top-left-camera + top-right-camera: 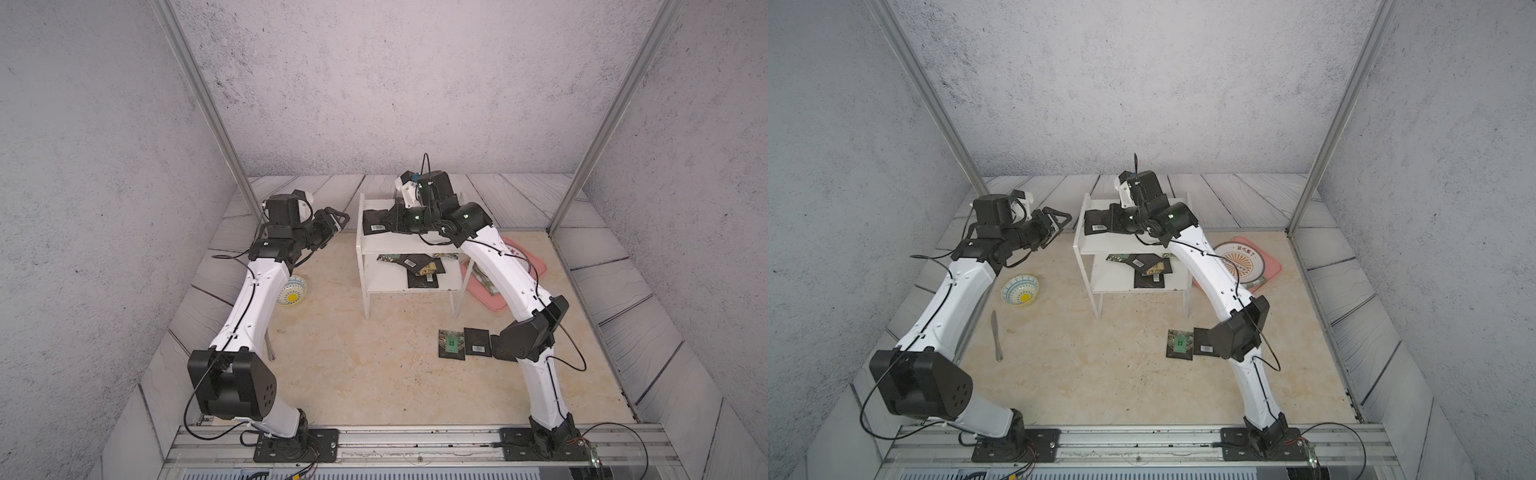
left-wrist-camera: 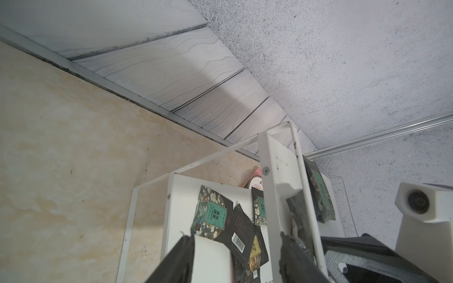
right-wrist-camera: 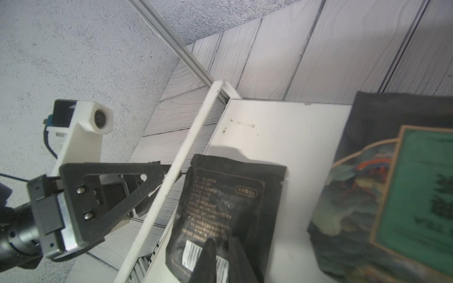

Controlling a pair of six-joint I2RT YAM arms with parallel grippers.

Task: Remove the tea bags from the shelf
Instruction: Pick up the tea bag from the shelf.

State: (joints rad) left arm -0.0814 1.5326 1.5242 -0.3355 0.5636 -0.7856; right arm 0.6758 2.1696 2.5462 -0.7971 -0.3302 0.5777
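Note:
The white two-tier shelf [image 1: 360,237] [image 1: 1079,237] stands at the back middle of the table. On its top tier lies a black barcode-side tea bag [image 3: 228,196] [image 1: 373,222], and my right gripper [image 3: 219,241] [image 1: 394,219] is shut on its near edge. A green-labelled tea bag [image 3: 404,196] lies beside it. Several more tea bags [image 1: 419,266] [image 2: 213,215] overlap on the lower tier. Two tea bags [image 1: 451,343] [image 1: 477,340] lie on the table in front. My left gripper [image 1: 341,220] [image 2: 235,235] is open and holds nothing, its tips at the shelf's left side edge.
A pink tray [image 1: 1271,266] with a round plate [image 1: 1241,262] sits right of the shelf, under my right arm. A patterned bowl [image 1: 1020,289] and a knife [image 1: 996,336] lie on the left. Walls and metal posts close the back and sides.

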